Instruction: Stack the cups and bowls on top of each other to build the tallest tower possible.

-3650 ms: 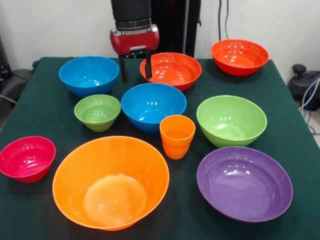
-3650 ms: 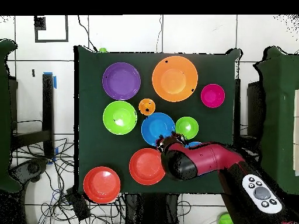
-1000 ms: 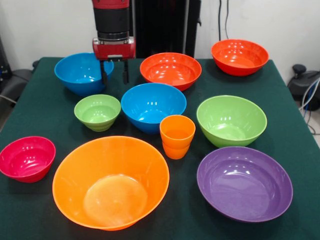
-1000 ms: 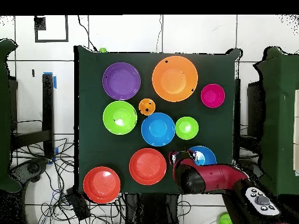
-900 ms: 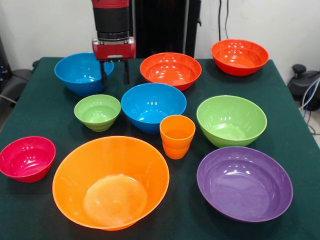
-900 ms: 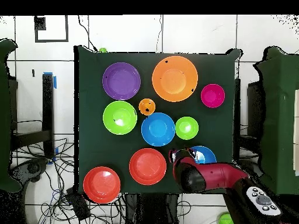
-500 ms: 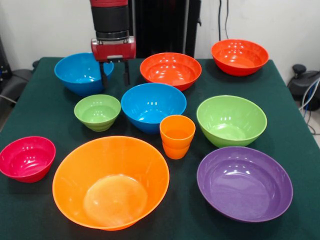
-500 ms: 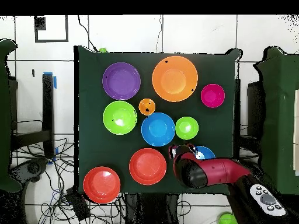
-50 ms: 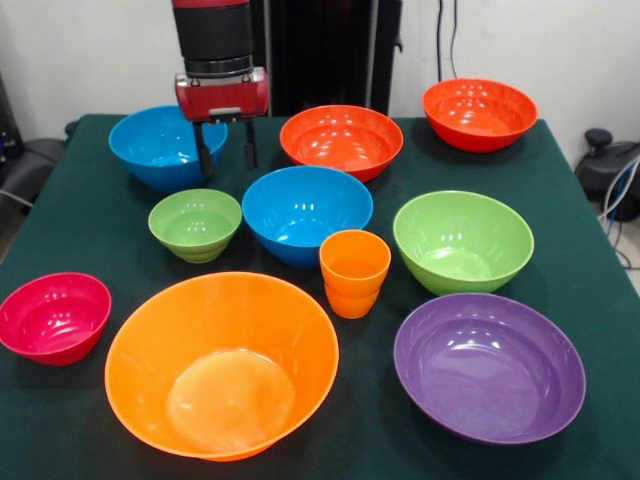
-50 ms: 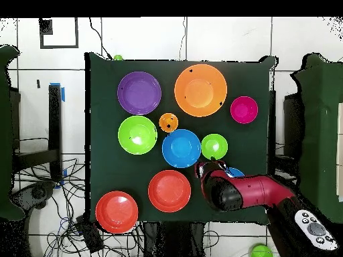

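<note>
My gripper (image 9: 227, 152) hangs open at the right rim of the far-left blue bowl (image 9: 160, 150); one finger is over the bowl and the other outside it. Overhead, the arm covers most of that bowl (image 10: 237, 173) and the gripper (image 10: 202, 167) sits beside the small green bowl (image 10: 214, 146). A second blue bowl (image 9: 306, 210) stands mid-table, with the orange cup (image 9: 354, 270) in front of it. Around them stand the small green bowl (image 9: 195, 222), large green bowl (image 9: 462, 240), purple bowl (image 9: 488, 365), large orange bowl (image 9: 222, 365), crimson bowl (image 9: 53, 315) and two red-orange bowls (image 9: 342, 138) (image 9: 479, 112).
All the bowls sit apart and upright on a dark green tablecloth (image 9: 90, 230). Cables (image 10: 53, 201) lie on the floor beside the table in the overhead view.
Since 3.6 s ago my gripper moved from between the middle bowls to the far-left blue bowl, which has shifted slightly left. Over the last second the gripper rose slightly.
</note>
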`<state>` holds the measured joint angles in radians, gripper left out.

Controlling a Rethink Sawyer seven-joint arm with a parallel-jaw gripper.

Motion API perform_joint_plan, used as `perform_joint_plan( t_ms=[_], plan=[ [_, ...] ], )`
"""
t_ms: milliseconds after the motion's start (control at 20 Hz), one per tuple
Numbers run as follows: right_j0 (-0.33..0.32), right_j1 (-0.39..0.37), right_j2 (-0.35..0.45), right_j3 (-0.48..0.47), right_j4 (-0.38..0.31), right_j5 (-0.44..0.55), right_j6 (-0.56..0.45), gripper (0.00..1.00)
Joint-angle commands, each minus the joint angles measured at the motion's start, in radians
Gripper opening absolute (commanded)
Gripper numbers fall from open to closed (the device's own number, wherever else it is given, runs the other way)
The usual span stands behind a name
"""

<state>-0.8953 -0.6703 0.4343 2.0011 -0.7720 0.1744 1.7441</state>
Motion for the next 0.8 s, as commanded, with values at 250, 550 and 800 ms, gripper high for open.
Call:
perform_joint_plan(
  t_ms=[250, 550, 800],
  plan=[
    [-0.04, -0.003, 0.163, -0.059, -0.049, 0.158, -0.179, 1.0],
    [-0.092, 0.019, 0.212, -0.066, -0.072, 0.156, -0.197, 1.0],
    [-0.091, 0.076, 0.229, -0.057, -0.101, 0.074, -0.128, 1.0]
  ],
)
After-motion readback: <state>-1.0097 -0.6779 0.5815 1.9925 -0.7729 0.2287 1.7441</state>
